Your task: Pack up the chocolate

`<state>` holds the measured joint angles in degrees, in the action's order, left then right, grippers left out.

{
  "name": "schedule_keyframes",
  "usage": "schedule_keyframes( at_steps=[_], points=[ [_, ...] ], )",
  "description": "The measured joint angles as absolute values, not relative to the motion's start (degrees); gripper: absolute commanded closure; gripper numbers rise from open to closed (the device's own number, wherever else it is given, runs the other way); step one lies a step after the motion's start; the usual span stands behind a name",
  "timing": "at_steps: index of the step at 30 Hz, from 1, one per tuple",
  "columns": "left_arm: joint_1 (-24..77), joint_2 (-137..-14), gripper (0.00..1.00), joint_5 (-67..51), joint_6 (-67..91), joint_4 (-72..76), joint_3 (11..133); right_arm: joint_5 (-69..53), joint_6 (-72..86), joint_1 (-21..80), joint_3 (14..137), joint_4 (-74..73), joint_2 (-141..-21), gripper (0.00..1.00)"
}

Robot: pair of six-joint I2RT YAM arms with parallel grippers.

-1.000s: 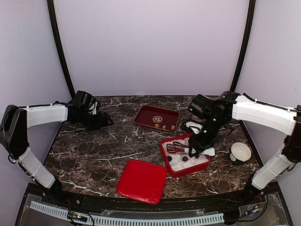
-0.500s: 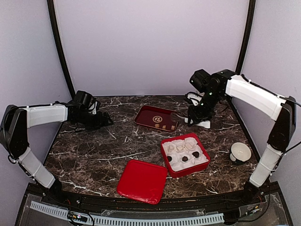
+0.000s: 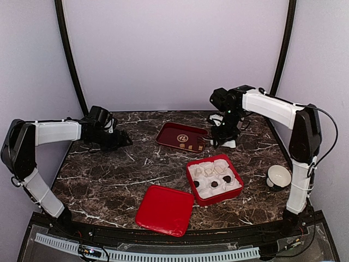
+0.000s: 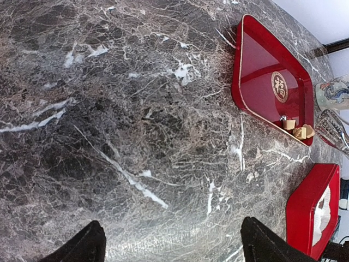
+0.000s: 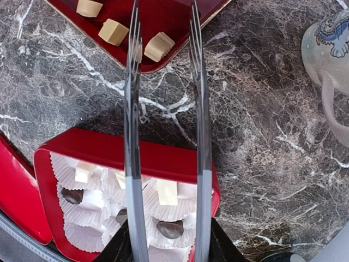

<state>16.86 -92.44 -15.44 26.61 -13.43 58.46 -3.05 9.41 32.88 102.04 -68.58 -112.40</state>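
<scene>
Three tan chocolates [image 5: 113, 31] lie at the near edge of the dark red tray [image 3: 181, 136]; they also show in the left wrist view [image 4: 297, 128]. The red box [image 3: 214, 180] holds white paper cups with dark chocolates [image 5: 170, 229] and cream ones [image 5: 167, 191]. My right gripper [image 3: 221, 136] is shut on metal tongs [image 5: 131, 109]. The tong arms stand apart, and their tips reach over the tray's edge beside one tan piece [image 5: 159, 46]. My left gripper [image 3: 122, 141] is open and empty over bare marble at the far left [image 4: 172, 245].
The red lid [image 3: 165, 210] lies at the front centre. A patterned mug [image 5: 327, 49] stands right of the tray, partly hidden by my right arm in the top view. A white bowl [image 3: 278, 176] sits at the right edge.
My right gripper has moved with the tongs from above the red box to the far side, by the tray's right corner. The left arm has not moved.
</scene>
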Motion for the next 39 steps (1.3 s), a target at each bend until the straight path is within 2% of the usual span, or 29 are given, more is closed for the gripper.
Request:
schedule_keyframes(
  at_steps=[32,39],
  points=[
    [16.9,-94.2,0.12,-15.4,26.6,-13.3,60.1,-6.2,7.8,33.7,103.0,-67.0,-117.5,0.65],
    [16.9,-94.2,0.12,-15.4,26.6,-13.3,60.1,-6.2,7.7,34.1,103.7,-67.2,-118.3,0.70]
  ],
)
